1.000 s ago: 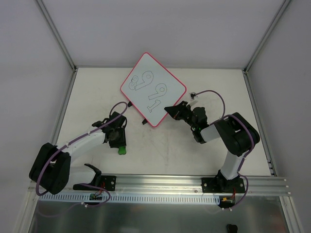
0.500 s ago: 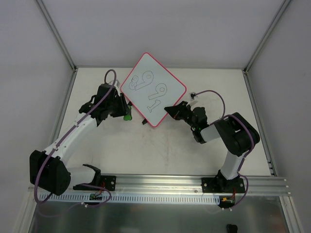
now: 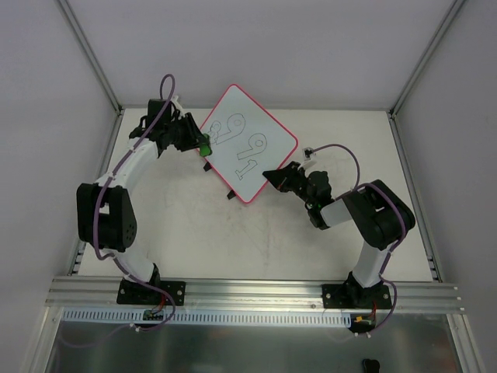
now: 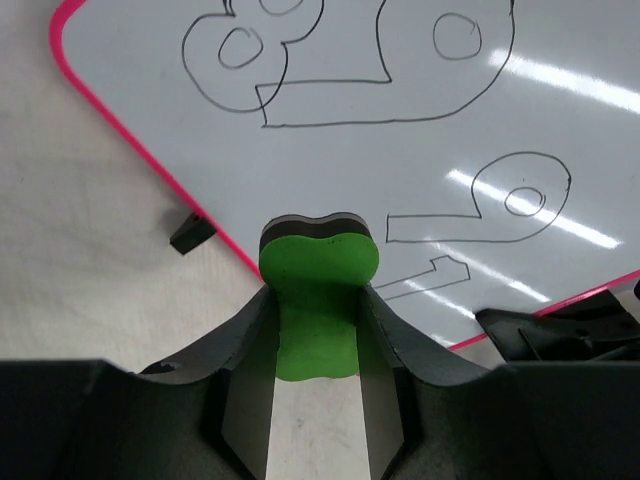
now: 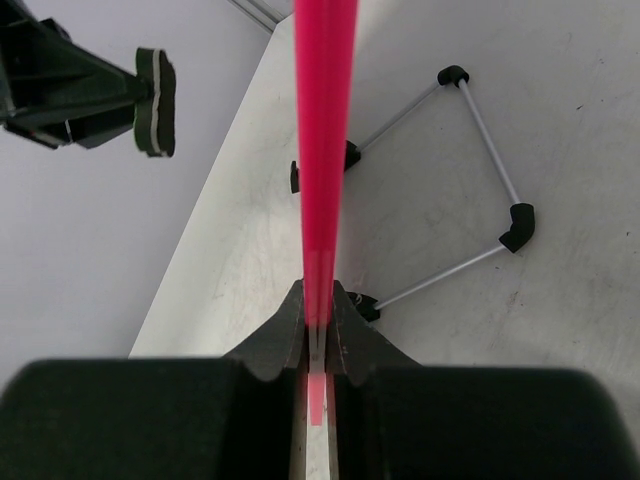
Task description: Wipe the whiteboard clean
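- My right gripper point(image 3: 273, 177) is clamped tight on the pink rim of the whiteboard point(image 3: 248, 144) at its near-right side. I judge this grip is there to stop the board sliding when the wiping starts.
- The whiteboard sits near the middle of the table's far edge, turned cornerwise like a diamond. From my right wrist I see it edge-on, a thin pink line point(image 5: 325, 120) running away from the jaws.
- My left gripper point(image 3: 198, 144) is squeezed onto a green eraser block point(image 4: 318, 270), with its dark felt face pointing forward past the fingertips. It hangs at the board's left side, just by the rim. I cannot tell whether the felt touches the board.
- The outlined digits point(image 4: 380, 60) are all on the board, so I judge that no wiping has begun.
- A small black clip point(image 4: 192, 233) sticks out from the board's near-left rim, close to the eraser. A sweep from this side should start above it.
- A thin rod frame with black corner pieces point(image 5: 480, 130) is underneath the board. It may be its stand.
- The table point(image 3: 256, 241) is off-white and faintly scuffed, with plenty of bare space toward the near edge.
- Plain pale wall panels with metal uprights close in the far edge and both sides, and an aluminium rail point(image 3: 256, 291) runs along the near edge.
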